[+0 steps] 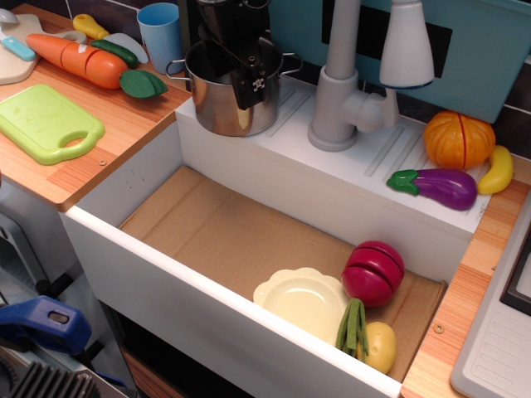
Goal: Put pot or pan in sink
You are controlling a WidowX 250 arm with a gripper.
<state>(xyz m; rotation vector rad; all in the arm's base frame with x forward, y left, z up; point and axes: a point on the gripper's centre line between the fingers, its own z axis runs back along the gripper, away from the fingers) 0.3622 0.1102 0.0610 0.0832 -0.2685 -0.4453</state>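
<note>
The shiny steel pot (217,106) stands upright on the white grooved ledge at the back left, its wire loop handles sticking out at the sides. My black gripper (241,80) has come down onto the pot's right front rim. One finger (253,85) lies against the outside of the wall and the other reaches inside. The jaws look apart, straddling the rim. The sink (124,249) is the deep white basin with a cardboard floor, in front of and below the pot.
In the sink's right end lie a pale plate (300,300), a red cut fruit (373,274), green beans and a potato. A grey faucet (342,91) stands right of the pot. A blue cup (158,29), carrot and green board lie left. Eggplant and pumpkin lie right.
</note>
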